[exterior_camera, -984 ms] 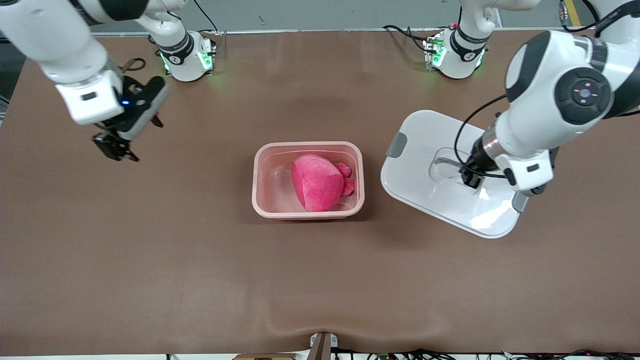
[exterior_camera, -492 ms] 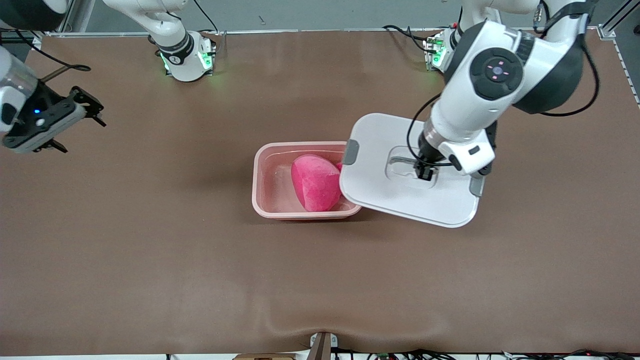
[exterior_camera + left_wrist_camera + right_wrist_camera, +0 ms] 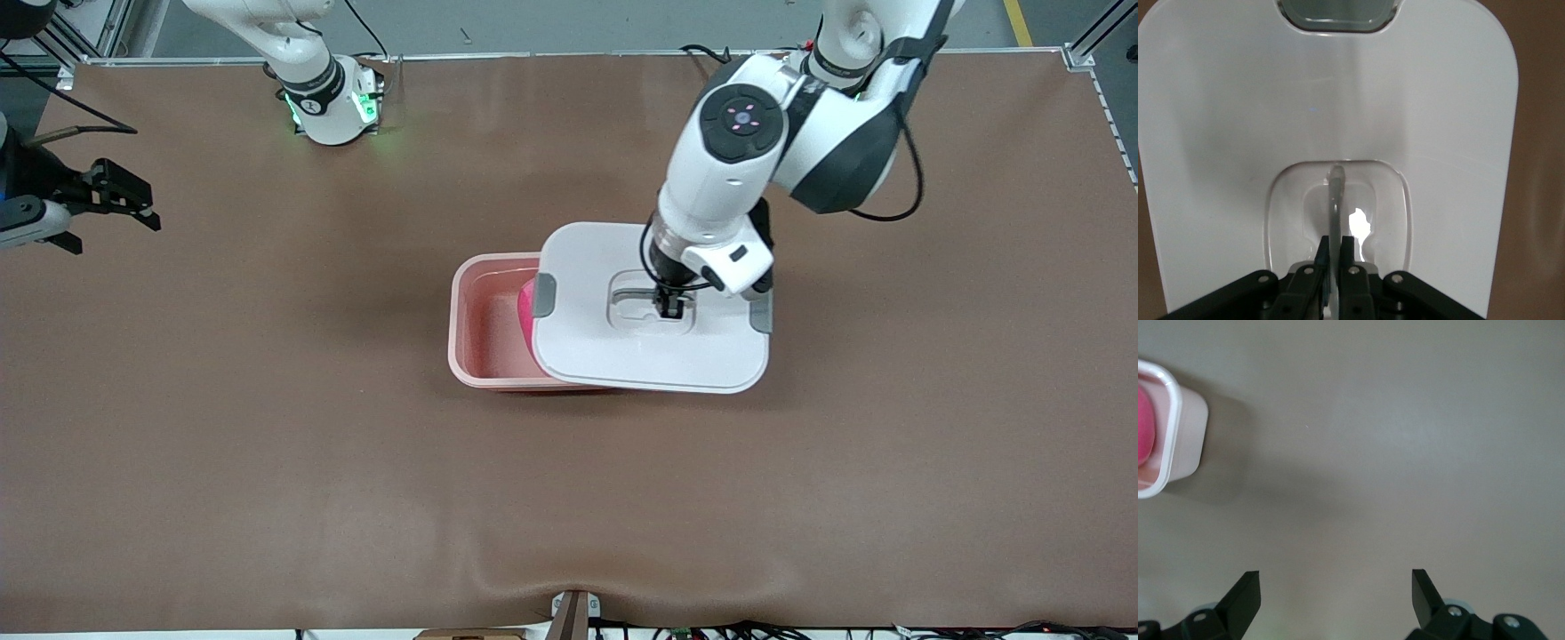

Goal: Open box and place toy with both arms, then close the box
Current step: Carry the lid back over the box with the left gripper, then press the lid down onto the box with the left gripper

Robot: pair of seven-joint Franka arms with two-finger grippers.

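The pink translucent box (image 3: 480, 333) sits mid-table with the hot-pink toy (image 3: 524, 313) inside; only a sliver of the toy shows past the lid's edge. My left gripper (image 3: 672, 308) is shut on the clear handle (image 3: 1336, 190) of the white lid (image 3: 649, 356) and holds it over the box's end toward the left arm. The box's end toward the right arm is uncovered. My right gripper (image 3: 111, 227) hangs open and empty over bare table at the right arm's end. Its wrist view shows the box corner (image 3: 1178, 430) and the toy (image 3: 1143, 427).
The brown table mat (image 3: 569, 498) runs wide around the box. A grey side clip (image 3: 544, 295) sits on the lid edge over the box, another (image 3: 761, 311) on the edge toward the left arm's end. Both arm bases (image 3: 329, 98) stand along the table edge farthest from the front camera.
The left arm has carried the lid from the table toward the box until it partly covers it. The right arm has drawn away toward its end of the table, still open.
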